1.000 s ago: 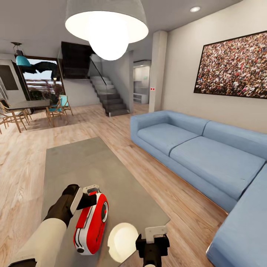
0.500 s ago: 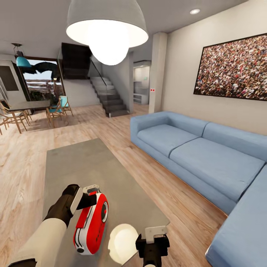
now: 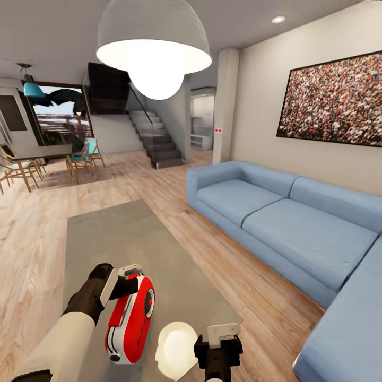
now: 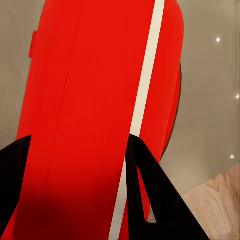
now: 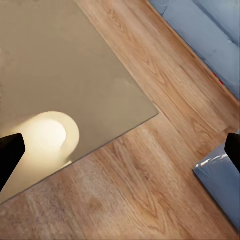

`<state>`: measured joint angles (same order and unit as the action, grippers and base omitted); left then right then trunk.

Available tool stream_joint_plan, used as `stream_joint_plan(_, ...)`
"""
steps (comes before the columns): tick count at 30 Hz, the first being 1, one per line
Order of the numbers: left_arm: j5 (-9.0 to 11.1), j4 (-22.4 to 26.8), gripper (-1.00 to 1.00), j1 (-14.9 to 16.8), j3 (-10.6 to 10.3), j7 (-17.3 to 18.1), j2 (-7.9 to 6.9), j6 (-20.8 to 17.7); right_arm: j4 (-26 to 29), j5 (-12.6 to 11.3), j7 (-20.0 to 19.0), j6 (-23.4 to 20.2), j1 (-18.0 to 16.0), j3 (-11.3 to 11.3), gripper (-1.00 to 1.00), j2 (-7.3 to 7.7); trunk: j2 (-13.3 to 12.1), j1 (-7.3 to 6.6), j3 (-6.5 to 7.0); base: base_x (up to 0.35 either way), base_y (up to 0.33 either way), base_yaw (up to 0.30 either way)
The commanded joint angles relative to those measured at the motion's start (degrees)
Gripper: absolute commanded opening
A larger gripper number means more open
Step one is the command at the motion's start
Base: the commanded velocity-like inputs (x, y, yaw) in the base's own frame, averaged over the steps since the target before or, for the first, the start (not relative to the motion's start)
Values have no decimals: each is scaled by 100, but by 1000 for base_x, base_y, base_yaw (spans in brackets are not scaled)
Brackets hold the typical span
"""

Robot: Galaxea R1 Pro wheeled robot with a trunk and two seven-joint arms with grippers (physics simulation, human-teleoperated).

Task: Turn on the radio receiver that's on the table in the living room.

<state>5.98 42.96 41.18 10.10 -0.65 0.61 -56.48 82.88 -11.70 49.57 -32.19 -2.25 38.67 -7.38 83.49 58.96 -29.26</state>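
**A:** Since you asked about head view first: radio is held up above the near end of the table, close to its near edge. My left gripper has its dark fingers on the radio's far end, one on each side. Right gripper hovers at the near right corner of the table, holding nothing.

**B:** Orientation?

**A:** Long axis runs away from me, slightly tilted right at the far end. It is held in the air with a long narrow edge down. Dial face points right, toward the sofa; plain red side faces left.

**B:** Left wrist view?

**A:** Red shell fills most of it, white trim stripe running lengthwise. My fingers straddle the body, pinching it across its thin dimension. Table glass behind.

**B:** Right wrist?

**A:** Fingertips at both frame edges, spread wide, nothing between. Table corner, wood floor, sofa edge below.

**B:** Handling?

**A:** My guess: light, rigid plastic, smooth and a bit slippery. On that narrow edge it could tip or skate on the glass. I'd keep the left pinch across the flat sides as a brace, then press the dial side with the right.
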Motion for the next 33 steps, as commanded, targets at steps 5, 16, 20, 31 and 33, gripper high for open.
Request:
stream_joint_plan(5, 17, 1, -100, -1, 1, -4, -2, 5, 0, -1, 0, 0, 3, 0, 100, 0, -202, -111, 90, 0, 0, 0)
stream_joint_plan(16, 18, 1, -100, -2, 3, -5, -1, 5, 0, -2, 0, -2, 2, 0, 100, 0, -643, -352, 288, 0, 0, 0)
stream_joint_plan(20, 18, 1, -100, -2, 9, -5, -14, 5, 0, -5, -3, -2, 2, 0, 100, 0, -804, -440, 360, 0, 0, 0)
stream_joint_plan(31, 18, 0, -100, -1, 7, -5, -2, 5, 0, -8, -8, -3, -2, 0, 100, 0, -1245, -682, 557, 0, 0, 0)
stream_joint_plan(33, 18, 1, -100, -2, 9, -5, -1, 5, 0, -8, -9, -5, -3, 0, 100, 0, -1325, -726, 593, 0, 0, 0)
